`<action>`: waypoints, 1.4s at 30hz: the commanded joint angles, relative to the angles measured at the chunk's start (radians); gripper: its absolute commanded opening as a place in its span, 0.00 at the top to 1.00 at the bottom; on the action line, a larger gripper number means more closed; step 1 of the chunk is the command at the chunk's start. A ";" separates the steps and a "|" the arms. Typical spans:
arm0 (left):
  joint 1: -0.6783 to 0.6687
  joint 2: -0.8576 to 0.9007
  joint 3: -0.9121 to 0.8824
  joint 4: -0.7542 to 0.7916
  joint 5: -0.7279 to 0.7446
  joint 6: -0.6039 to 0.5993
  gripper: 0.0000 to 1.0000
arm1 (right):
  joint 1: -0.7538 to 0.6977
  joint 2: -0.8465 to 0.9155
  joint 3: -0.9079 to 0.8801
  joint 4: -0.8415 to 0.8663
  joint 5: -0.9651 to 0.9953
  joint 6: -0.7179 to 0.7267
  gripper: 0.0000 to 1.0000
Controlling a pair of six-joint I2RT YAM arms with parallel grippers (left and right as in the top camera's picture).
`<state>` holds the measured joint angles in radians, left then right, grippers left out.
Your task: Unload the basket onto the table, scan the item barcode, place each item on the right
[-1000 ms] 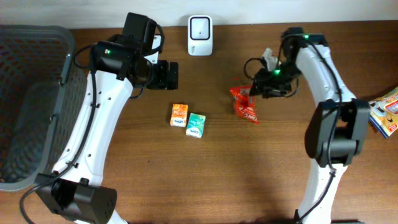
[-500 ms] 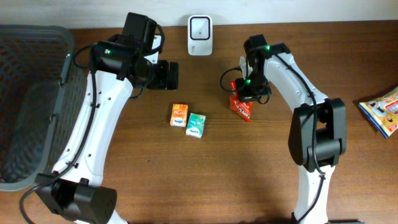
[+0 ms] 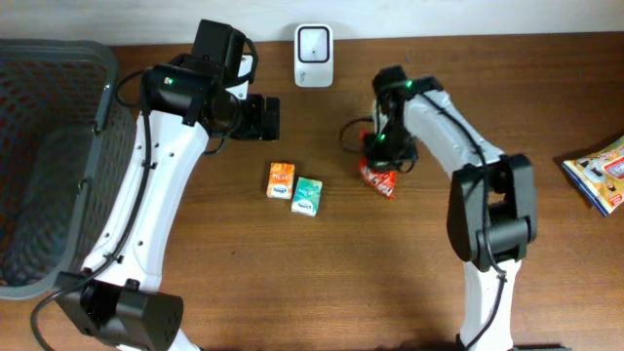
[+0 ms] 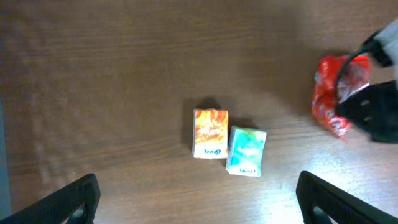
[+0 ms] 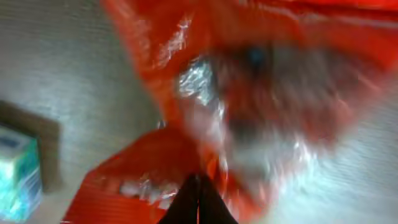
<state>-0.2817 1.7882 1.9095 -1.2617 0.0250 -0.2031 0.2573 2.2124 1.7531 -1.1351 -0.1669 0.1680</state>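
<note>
A crinkled red foil packet (image 3: 379, 176) sits near the middle of the wooden table (image 3: 409, 283), clamped in the closed right gripper (image 3: 383, 156). It is below and to the right of the white barcode scanner (image 3: 313, 42). To the packet's left, an orange box (image 3: 281, 180) and a teal box (image 3: 307, 196) lie side by side. The left gripper (image 3: 267, 118) hovers above them, its jaws wide apart and holding nothing. A dark basket (image 3: 39, 156) stands at the far left.
</note>
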 commanded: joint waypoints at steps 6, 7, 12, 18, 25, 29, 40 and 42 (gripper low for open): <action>0.002 -0.004 0.003 -0.001 -0.003 -0.006 0.01 | 0.077 -0.040 0.139 -0.072 0.074 0.032 0.96; 0.002 -0.004 0.003 -0.001 -0.003 -0.006 0.01 | 0.057 -0.041 0.229 -0.101 0.085 0.032 0.96; 0.002 -0.004 0.003 -0.001 -0.003 -0.006 0.01 | 0.044 0.022 0.140 -0.056 0.081 0.071 0.95; 0.002 -0.004 0.003 -0.001 -0.003 -0.006 0.01 | 0.028 0.008 0.096 0.029 0.092 0.077 0.96; 0.002 -0.004 0.003 -0.001 -0.003 -0.006 0.01 | 0.061 -0.005 0.309 -0.354 0.081 0.047 0.73; 0.002 -0.004 0.003 -0.001 -0.003 -0.006 0.01 | 0.151 -0.005 0.011 -0.036 0.078 0.167 0.87; 0.002 -0.004 0.003 -0.001 -0.003 -0.006 0.01 | 0.056 -0.043 0.181 -0.205 0.128 0.090 0.28; 0.002 -0.004 0.003 -0.001 -0.003 -0.006 0.01 | 0.079 -0.043 0.044 -0.068 0.067 0.094 0.28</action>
<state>-0.2817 1.7882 1.9095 -1.2636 0.0250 -0.2031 0.3111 2.1738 1.8778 -1.2591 -0.0498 0.2588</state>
